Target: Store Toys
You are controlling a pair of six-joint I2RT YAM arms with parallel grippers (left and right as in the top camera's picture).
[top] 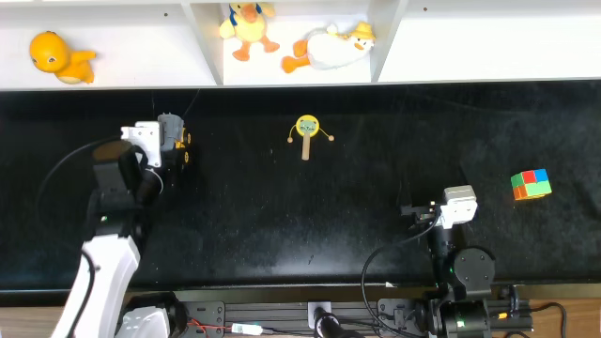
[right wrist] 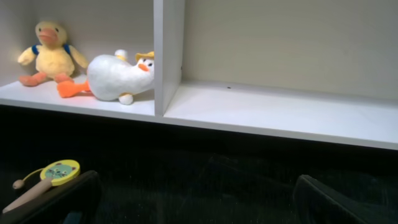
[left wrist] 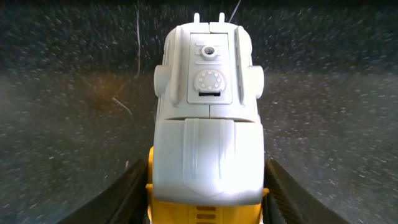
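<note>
A grey and yellow toy vehicle [left wrist: 208, 112] sits between the fingers of my left gripper [left wrist: 205, 167], which is shut on its yellow lower part. From above, the toy vehicle [top: 175, 139] and left gripper [top: 155, 143] are at the table's left, just below the white shelf [top: 300, 83]. A small rattle drum [top: 307, 131] with a wooden handle lies mid-table, and a coloured cube [top: 531, 184] lies at the right. My right gripper [top: 457, 205] is raised at the right, open and holding nothing, facing the shelf [right wrist: 261, 118]; the rattle drum [right wrist: 46, 177] lies near one finger.
The shelf's left compartment holds a yellow rubber duck [top: 61, 56]. Its middle one holds a yellow plush duck [top: 249, 26] and a white plush duck [top: 329, 47]. White dividers [right wrist: 168, 56] separate the compartments. The black table [top: 376, 235] spans the view.
</note>
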